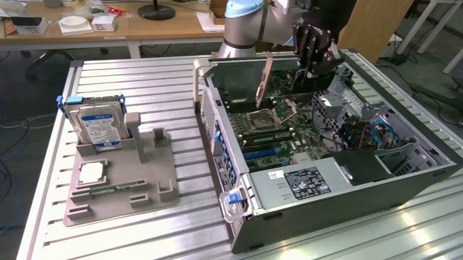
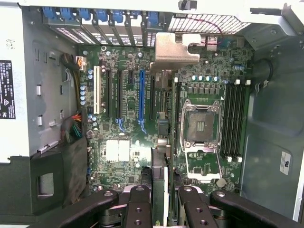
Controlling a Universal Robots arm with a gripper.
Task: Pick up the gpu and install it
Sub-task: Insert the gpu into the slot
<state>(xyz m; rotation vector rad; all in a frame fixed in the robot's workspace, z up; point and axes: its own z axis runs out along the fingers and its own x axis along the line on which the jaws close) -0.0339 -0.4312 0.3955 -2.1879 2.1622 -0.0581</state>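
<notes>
1. While the arm [image 1: 242,21] stands at the upper centre of the exterior view, its gripper [image 1: 315,69] hangs over the far end of the open computer case [image 1: 405,179].
2. That gripper is clenched on the gpu [image 1: 264,81], which it holds on edge above the motherboard [image 1: 289,135]. The card's thin end strip slants down toward the CPU socket [image 1: 261,119]. Whether its lower tip touches the board cannot be told.
3. Seen from the wrist view, the black fingers [image 2: 137,209] stand on either side of the gpu [image 2: 159,180] and press against it. The card shows there as a narrow edge between them.
4. At the card's far end, its metal bracket [image 2: 175,50] hangs in the air over the board.
5. Beneath the card in the wrist view, the board lies bare. A blue expansion slot [image 2: 141,102] runs on one side of the card's line and the CPU socket [image 2: 199,126] sits on the other. The memory slots [image 2: 235,121] lie beyond the socket.
6. At the lower centre of the exterior view, a grey power supply [image 1: 296,181] with a black label fills the near end of the case. Blue cables [image 1: 380,132] curl at the exterior view's right.
7. On the exterior view's left, a grey fixture [image 1: 145,184] lies on the slatted metal table [image 1: 145,76], well apart from the gpu.
8. A hard drive [image 1: 97,124] stands upright in the fixture's upper end, and a green memory stick [image 1: 108,189] stands on edge lower down.
</notes>
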